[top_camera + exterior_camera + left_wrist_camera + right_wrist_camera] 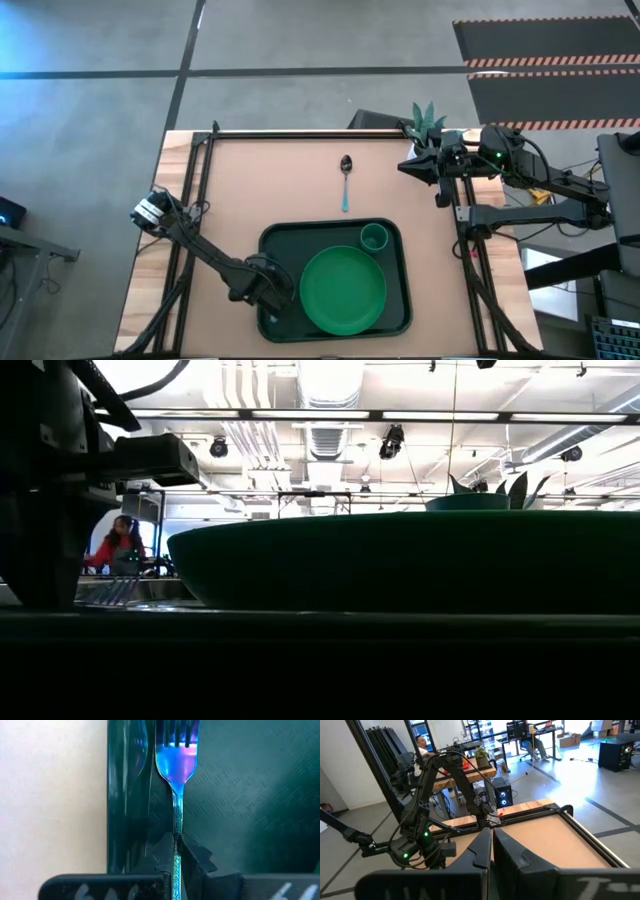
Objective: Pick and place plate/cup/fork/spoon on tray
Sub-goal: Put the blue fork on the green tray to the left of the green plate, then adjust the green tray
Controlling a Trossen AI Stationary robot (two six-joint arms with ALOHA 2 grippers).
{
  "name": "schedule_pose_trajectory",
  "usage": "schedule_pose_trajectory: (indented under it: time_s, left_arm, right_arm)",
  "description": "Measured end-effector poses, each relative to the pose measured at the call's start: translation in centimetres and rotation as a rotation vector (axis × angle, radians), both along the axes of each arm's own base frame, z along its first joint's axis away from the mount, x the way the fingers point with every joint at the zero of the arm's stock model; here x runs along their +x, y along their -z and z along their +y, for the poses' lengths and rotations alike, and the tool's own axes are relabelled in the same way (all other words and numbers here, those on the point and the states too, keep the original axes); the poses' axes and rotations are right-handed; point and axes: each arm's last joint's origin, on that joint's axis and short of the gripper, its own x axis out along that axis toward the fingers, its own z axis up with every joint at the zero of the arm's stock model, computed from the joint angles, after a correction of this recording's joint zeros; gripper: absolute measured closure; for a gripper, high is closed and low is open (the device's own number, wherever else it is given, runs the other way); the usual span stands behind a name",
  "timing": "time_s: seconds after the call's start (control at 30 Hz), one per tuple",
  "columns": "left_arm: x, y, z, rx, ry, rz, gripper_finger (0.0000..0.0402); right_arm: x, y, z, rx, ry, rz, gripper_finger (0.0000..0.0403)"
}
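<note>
The dark green tray (pixel 400 238) lies at the table's near middle. On it lie the bright green plate (pixel 343 290) and, at its far right corner, the small green cup (pixel 374 237). The spoon (pixel 346 180) lies on the bare table beyond the tray, its bowl toward the far edge. My left gripper (pixel 270 300) is over the tray's left part and is shut on the fork (pixel 176 765). My right gripper (pixel 415 165) waits shut and empty at the table's far right, beside a potted plant. My left gripper pinches the fork's slim handle (pixel 176 837) between its two fingers, just behind the neck, and the handle runs back between them. The tines (pixel 175 732) stick out ahead over the tray's floor, beside its left rim (pixel 127 795). Whether the fork touches the floor, I cannot tell.
A white pot with a spiky green plant (pixel 428 122) stands at the far right corner. Bare table lies around the spoon and left of the tray. In the low view the tray's near rim (pixel 400 560) fills the front. A person (pixel 115 545) is in the room behind.
</note>
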Motion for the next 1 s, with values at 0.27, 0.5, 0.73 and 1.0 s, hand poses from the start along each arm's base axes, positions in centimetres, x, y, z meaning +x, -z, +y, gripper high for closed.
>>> schedule_pose_trajectory:
  time_s: [0.27,0.5,0.73,1.0]
  left_arm:
    - [0.3,0.1,0.8,0.042,0.073,0.014,0.0401]
    - [0.7,0.2,1.6,0.062,0.084,0.013,0.0401]
    - [0.7,-0.1,1.6,0.063,0.081,-0.002,0.0377]
    - [0.6,-1.5,2.0,0.110,0.083,-0.075,0.0328]
  right_arm:
    - [0.0,0.0,0.0,-0.001,0.002,-0.002,0.0394]
    - [0.0,-0.1,0.0,0.011,0.010,-0.006,0.0394]
    - [0.1,-0.1,0.0,0.010,0.011,-0.006,0.0394]
    - [0.0,-0.1,0.0,0.007,0.011,-0.006,0.0394]
